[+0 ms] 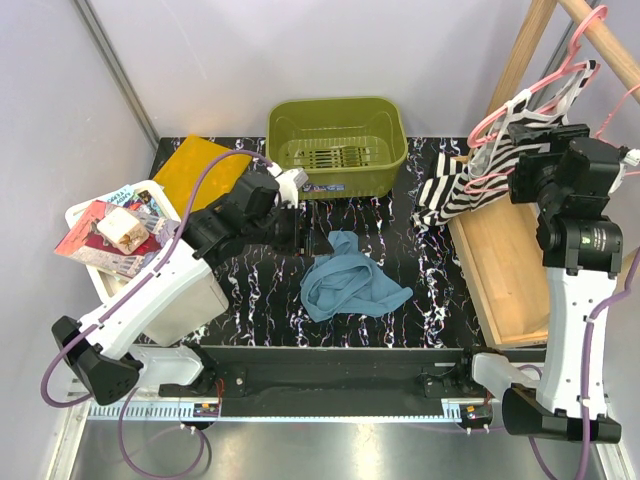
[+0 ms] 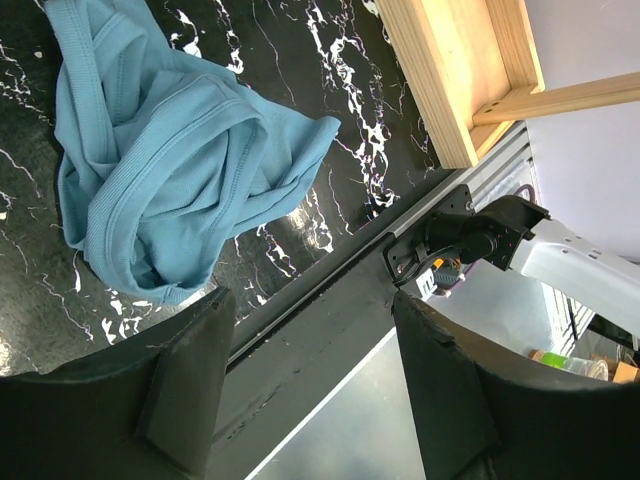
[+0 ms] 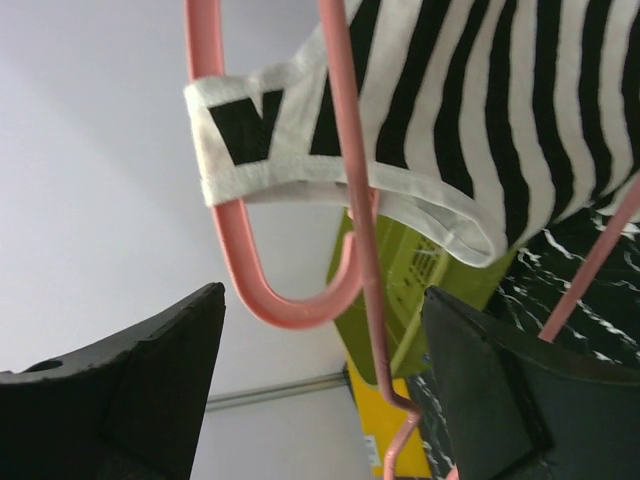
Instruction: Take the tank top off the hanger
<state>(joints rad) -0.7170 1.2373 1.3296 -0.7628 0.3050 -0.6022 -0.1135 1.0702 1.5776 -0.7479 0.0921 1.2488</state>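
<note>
While hung at the far right, above the table's edge: tank top (image 1: 452, 190), soft jersey, broad black-and-white stripes, white-bound edges. Draped on hanger (image 1: 485, 128), a thin pink rod bent into rounded loops, beside a slanted pale timber rail (image 1: 520, 55). Strap end with a black-and-white patch folded over one pink loop, as seen from the right wrist. Lower end hanging down beside the wooden base (image 1: 500, 265), flat and blond with a raised rim.

Right gripper (image 3: 320, 395): matte black, wedge-shaped fingers, spread wide, pinching nothing. One pink rod of the hanger running across the gap; contact not discernible.

Left gripper (image 2: 312, 385): matching black fingers, spread apart, empty, held above the middle of the table.

Blue garment (image 2: 170, 170): ribbed knit, crumpled into a loose heap, lying mid-table.

Table (image 1: 260, 300): glossy black surface, white marble veining.

Basket (image 1: 385, 165): olive-green moulded plastic, rounded rectangle, slotted floor, at the far edge.

Yellow sheet (image 1: 190, 165): flat, smooth, just left of the basket.

White bin (image 1: 185, 300): boxy plastic, at the left, printed packets piled on its far end.
</note>
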